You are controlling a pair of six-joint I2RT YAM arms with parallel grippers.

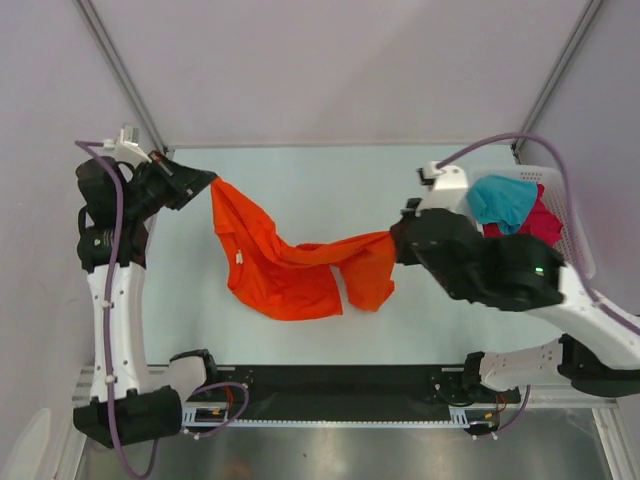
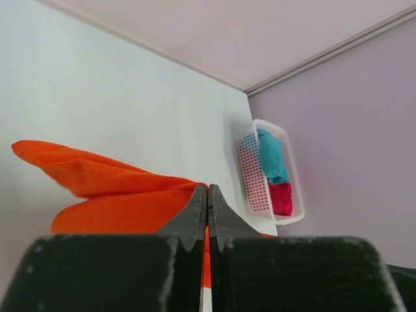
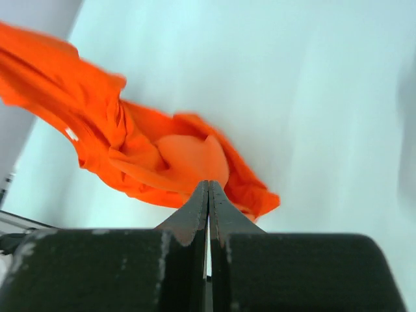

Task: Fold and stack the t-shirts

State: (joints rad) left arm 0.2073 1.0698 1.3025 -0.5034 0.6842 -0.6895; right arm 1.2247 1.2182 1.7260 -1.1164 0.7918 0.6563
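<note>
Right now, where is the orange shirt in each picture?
Top external: the orange t-shirt stretches across the middle, between the left gripper and the right gripper.
Left wrist: lower left, behind the shut gripper tips.
Right wrist: left and middle, just above the shut gripper tips.
Shared landmark: the pale table under it shows in all three.

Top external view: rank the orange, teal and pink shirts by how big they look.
Largest: orange shirt.
Then teal shirt.
Smallest-looking: pink shirt, but it is partly covered, so unsure.
</note>
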